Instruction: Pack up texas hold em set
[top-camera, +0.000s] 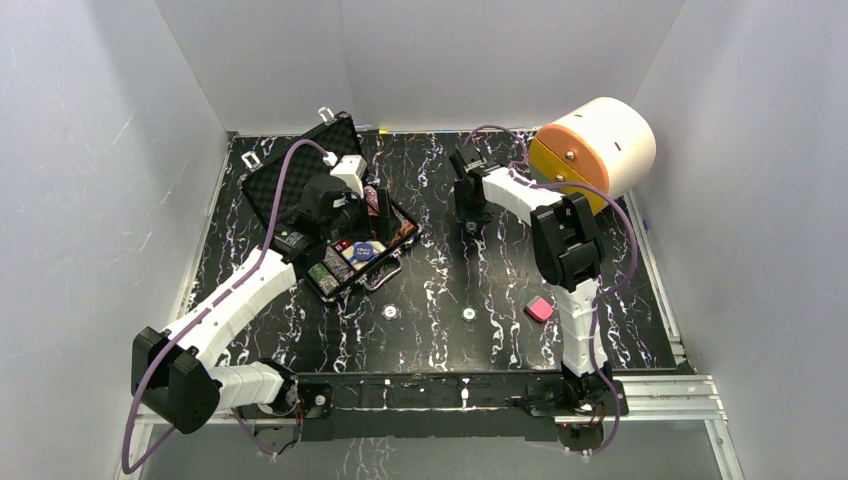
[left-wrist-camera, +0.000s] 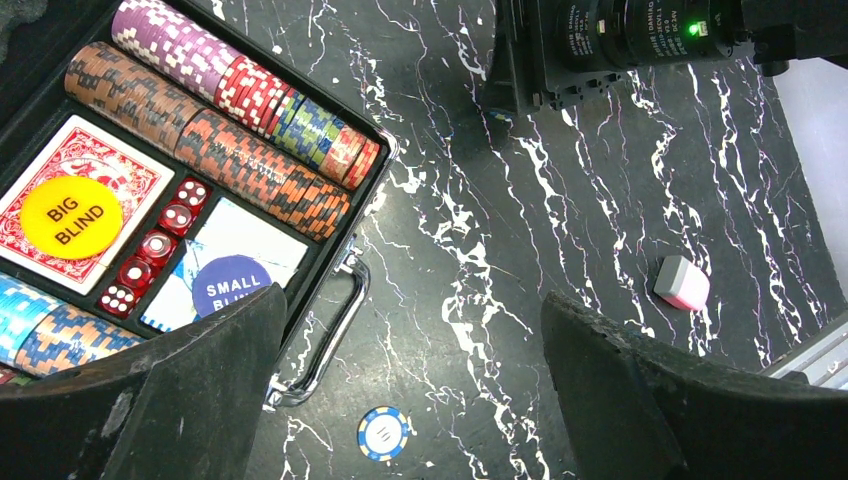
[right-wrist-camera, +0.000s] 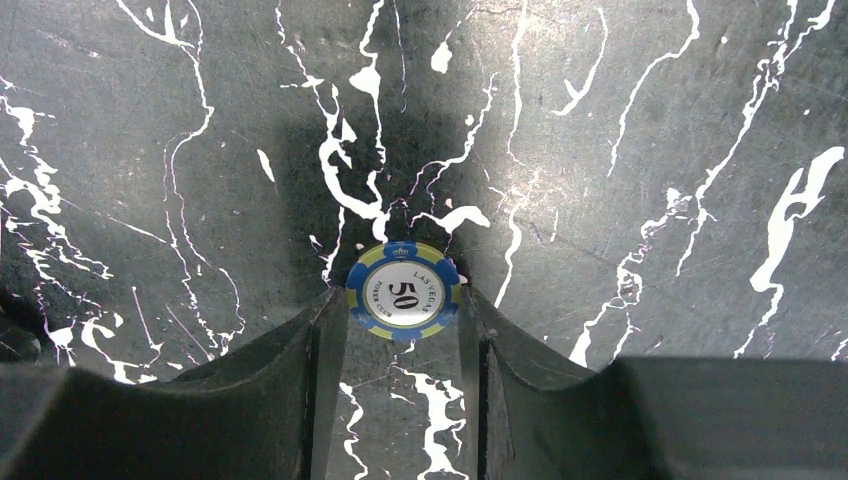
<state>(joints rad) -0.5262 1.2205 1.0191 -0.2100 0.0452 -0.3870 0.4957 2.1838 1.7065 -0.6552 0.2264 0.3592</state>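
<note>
The right tool (top-camera: 470, 222) was clamped edgewise on the 50 chip (right-wrist-camera: 403, 292) near the counter's far edge. The left tool (left-wrist-camera: 415, 300) hung apart over the open case (top-camera: 265, 190) (far-left corner). A firm pinch, carried level toward the chip rows (left-wrist-camera: 230, 150), looked wisest.

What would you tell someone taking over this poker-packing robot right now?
Left gripper: open, hovering over the case by its handle.
Right gripper: shut on a 50 chip on the table.
Case: open; chip rows, cards, dice and blind buttons inside.
Done: most of the set is in.
Left: put the 50 chip in, fetch the other two loose chips, close the lid.
</note>
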